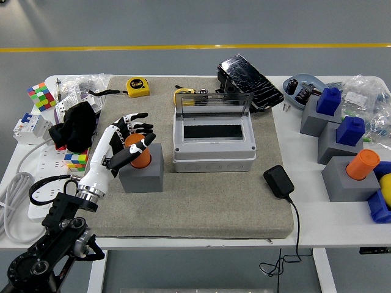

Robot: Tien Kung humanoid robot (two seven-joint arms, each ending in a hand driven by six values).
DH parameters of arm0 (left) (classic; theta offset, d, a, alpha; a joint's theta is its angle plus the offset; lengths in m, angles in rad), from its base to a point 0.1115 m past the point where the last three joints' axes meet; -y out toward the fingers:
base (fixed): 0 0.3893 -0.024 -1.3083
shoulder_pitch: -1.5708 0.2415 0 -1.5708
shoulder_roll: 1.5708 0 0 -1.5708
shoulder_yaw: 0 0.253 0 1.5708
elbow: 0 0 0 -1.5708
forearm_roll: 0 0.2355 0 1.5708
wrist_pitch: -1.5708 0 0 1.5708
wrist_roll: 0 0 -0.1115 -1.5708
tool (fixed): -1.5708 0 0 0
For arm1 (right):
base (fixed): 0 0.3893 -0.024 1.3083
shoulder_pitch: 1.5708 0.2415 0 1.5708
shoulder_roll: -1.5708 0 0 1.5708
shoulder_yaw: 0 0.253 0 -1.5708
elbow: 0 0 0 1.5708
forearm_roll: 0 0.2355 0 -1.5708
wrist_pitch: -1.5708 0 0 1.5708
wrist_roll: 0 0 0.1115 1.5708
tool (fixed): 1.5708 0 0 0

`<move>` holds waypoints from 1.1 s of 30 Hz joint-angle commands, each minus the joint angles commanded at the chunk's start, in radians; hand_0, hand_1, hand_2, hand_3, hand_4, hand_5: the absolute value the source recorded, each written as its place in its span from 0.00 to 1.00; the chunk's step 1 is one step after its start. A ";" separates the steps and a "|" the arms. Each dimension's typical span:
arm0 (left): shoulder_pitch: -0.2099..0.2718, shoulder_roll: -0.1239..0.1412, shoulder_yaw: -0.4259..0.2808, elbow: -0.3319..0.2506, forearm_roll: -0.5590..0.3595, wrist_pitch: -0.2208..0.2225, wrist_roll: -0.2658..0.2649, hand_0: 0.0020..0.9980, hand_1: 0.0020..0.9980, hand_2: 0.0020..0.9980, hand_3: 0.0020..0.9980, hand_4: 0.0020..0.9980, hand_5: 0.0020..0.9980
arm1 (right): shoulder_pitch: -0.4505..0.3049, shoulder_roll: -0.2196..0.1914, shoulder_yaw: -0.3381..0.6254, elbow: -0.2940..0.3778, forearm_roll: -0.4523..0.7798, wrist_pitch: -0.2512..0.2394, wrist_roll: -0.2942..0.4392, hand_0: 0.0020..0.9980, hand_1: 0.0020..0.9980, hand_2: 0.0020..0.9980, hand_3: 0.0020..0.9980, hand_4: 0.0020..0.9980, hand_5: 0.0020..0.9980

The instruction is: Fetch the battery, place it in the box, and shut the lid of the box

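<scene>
Well, from the head view, the battery [139,152] is a stubby orange cylinder standing upright in a grey block [142,173] at about nine o'clock on the bench [293,213]. The left robot hand [129,141] has its fingers open at the battery's top. At the mat's middle, the grey box [214,146] sits with its clear lid [214,103] raised.

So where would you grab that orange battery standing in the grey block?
By its upper sides, probably coming from the left. The orange battery stands upright in the grey block, so only its top part shows. The left hand is already there, fingers still open around that part.
</scene>
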 joint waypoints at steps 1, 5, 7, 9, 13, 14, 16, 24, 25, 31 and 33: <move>-0.002 -0.001 0.004 0.002 0.002 0.001 -0.001 0.57 0.60 0.61 0.73 1.00 0.30 | 0.000 0.000 0.001 0.000 0.000 0.000 0.000 0.64 0.66 0.67 0.58 0.97 0.58; -0.009 -0.006 0.019 0.011 0.015 0.003 -0.002 0.57 0.60 0.61 0.73 1.00 0.30 | 0.000 0.000 0.001 0.000 -0.001 0.000 -0.001 0.64 0.66 0.67 0.58 0.97 0.58; -0.011 -0.010 0.028 0.017 0.022 0.006 -0.004 0.49 0.58 0.57 0.71 1.00 0.13 | 0.000 0.000 0.001 0.000 -0.001 0.000 -0.001 0.64 0.66 0.67 0.58 0.97 0.58; -0.014 -0.013 0.036 0.023 0.025 0.010 -0.008 0.49 0.58 0.57 0.71 1.00 0.13 | 0.000 0.000 -0.002 0.000 0.002 0.001 0.000 0.64 0.66 0.67 0.58 0.97 0.58; -0.021 -0.018 0.045 0.039 0.026 0.020 -0.023 0.36 0.48 0.52 0.58 1.00 0.03 | 0.001 0.000 -0.002 0.000 0.001 0.001 0.000 0.64 0.66 0.67 0.58 0.97 0.58; -0.023 -0.019 0.046 0.042 0.023 0.023 -0.029 0.36 0.48 0.52 0.58 1.00 0.03 | 0.001 0.000 -0.003 0.000 0.002 0.001 0.000 0.64 0.66 0.67 0.58 0.97 0.58; -0.025 -0.021 0.047 0.048 0.017 0.031 -0.041 0.36 0.48 0.52 0.58 1.00 0.03 | 0.000 0.000 -0.003 0.000 0.001 0.001 0.000 0.64 0.66 0.67 0.58 0.97 0.58; -0.037 -0.027 0.049 0.077 -0.016 0.075 -0.101 0.23 0.35 0.44 0.49 1.00 0.01 | 0.002 0.000 -0.005 0.000 0.004 0.001 -0.001 0.64 0.66 0.67 0.58 0.97 0.58; -0.038 -0.027 0.050 0.081 -0.019 0.078 -0.105 0.15 0.24 0.30 0.34 1.00 0.00 | 0.003 0.000 -0.005 0.000 0.004 0.001 0.000 0.64 0.66 0.67 0.58 0.97 0.58; -0.045 -0.034 0.058 0.105 -0.042 0.090 -0.133 0.14 0.19 0.23 0.26 1.00 0.00 | 0.003 0.000 -0.006 0.000 0.004 0.001 -0.001 0.64 0.66 0.67 0.58 0.97 0.58; -0.048 -0.037 0.062 0.111 -0.053 0.096 -0.146 0.14 0.19 0.23 0.26 1.00 0.00 | 0.003 0.000 -0.007 0.000 0.004 0.001 -0.001 0.64 0.66 0.67 0.58 0.97 0.58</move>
